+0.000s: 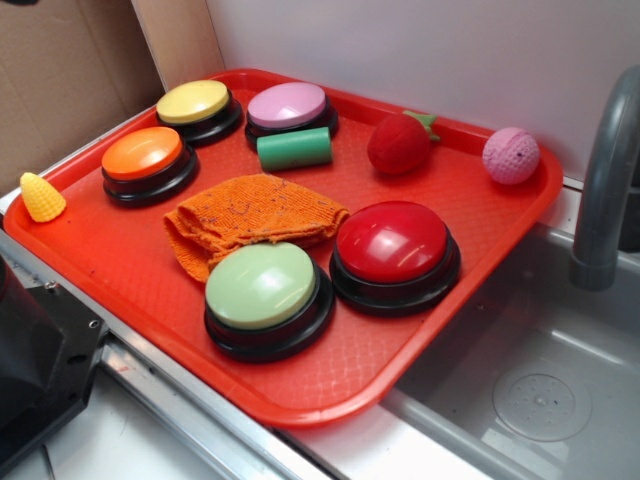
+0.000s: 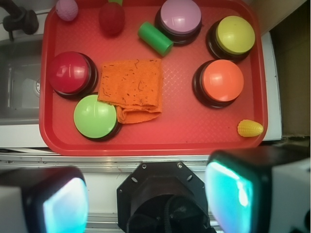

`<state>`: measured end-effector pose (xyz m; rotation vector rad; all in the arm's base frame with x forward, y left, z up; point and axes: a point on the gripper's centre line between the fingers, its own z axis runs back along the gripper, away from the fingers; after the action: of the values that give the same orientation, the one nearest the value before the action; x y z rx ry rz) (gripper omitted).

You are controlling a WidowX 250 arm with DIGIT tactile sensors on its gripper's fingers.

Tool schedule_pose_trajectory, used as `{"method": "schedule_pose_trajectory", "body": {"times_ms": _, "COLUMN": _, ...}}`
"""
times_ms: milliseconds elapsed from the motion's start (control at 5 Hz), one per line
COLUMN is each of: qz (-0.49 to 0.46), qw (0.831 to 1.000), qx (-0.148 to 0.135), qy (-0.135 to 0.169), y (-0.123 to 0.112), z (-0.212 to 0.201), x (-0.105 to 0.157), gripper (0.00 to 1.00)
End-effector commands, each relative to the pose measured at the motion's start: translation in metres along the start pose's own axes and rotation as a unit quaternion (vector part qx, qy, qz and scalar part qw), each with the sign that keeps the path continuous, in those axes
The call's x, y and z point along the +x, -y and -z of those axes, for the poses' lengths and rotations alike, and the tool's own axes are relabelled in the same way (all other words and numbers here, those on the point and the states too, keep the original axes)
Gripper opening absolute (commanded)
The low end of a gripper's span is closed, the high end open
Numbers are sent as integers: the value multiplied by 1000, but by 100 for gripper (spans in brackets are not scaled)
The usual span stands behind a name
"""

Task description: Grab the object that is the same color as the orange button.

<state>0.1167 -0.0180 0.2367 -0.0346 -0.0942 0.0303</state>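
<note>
Step in hand: approach, not yet begun; the hand (image 2: pixel 148 204) hangs high above the near edge of the red tray (image 2: pixel 194 131), fingers spread, pinching nothing. The orange cloth rag (image 2: pixel 132 89) lies crumpled at tray centre, at 9 o'clock from the orange button (image 2: pixel 222 80) in the wrist view, touching the green button (image 2: pixel 95 116) and just beside the red button (image 2: pixel 69 73). Next move, as judged: advance over the rag, descend, close on a raised fold clear of both buttons.

White wall (image 1: pixel 400 50), steel sink (image 1: pixel 540 360), grey faucet (image 1: pixel 605 190)
</note>
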Motion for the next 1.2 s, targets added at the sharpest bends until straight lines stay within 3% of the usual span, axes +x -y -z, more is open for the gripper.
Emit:
{"method": "schedule_pose_trajectory", "body": {"times_ms": 0, "qz": 0, "qw": 1000, "qx": 0, "qy": 0, "y": 0, "z": 0, "x": 0, "gripper": 100}}
{"method": "schedule_pose_trajectory", "body": {"times_ms": 400, "qz": -114, "qw": 993, "qx": -8, "qy": -7, "y": -18, "z": 46, "x": 17, "gripper": 100}}
{"method": "schedule_pose_trajectory", "body": {"times_ms": 600, "qz": -170, "qw": 985, "qx": -30, "qy": -18, "y": -23, "z": 78, "x": 27, "gripper": 100}}
{"method": "schedule_pose_trajectory", "body": {"times_ms": 1000, "qz": -219, "qw": 975, "qx": -25, "qy": -35, "y": -23, "z": 147, "x": 45, "gripper": 100}}
